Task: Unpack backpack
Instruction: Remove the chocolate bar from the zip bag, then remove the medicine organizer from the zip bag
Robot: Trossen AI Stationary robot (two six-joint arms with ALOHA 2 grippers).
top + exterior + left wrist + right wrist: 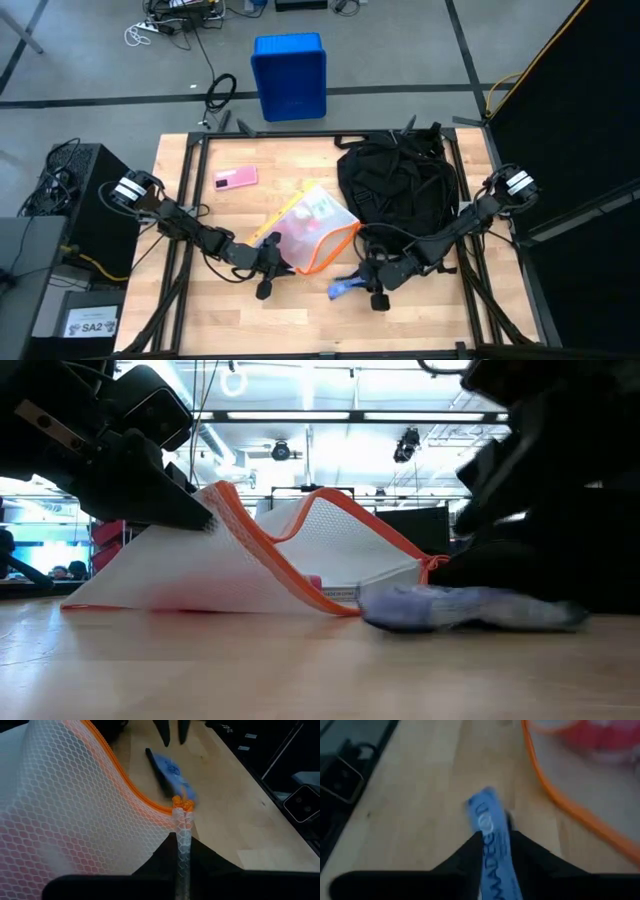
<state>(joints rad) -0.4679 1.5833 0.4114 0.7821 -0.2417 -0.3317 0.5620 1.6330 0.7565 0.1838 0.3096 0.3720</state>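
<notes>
High view: pink card (235, 178) far-left; blue crate (289, 76) beyond table (300, 320).

I'm working in a lab or robotics workshop. My wooden table (250, 320) sits in a dark metal frame on a grey concrete floor (90, 70) marked with dark lines. Loose cables (165, 22) trail across that floor near a blue plastic crate (289, 75). Beyond the table hang bright strip lights (330, 415) and ceiling spotlights (405, 445).
</notes>
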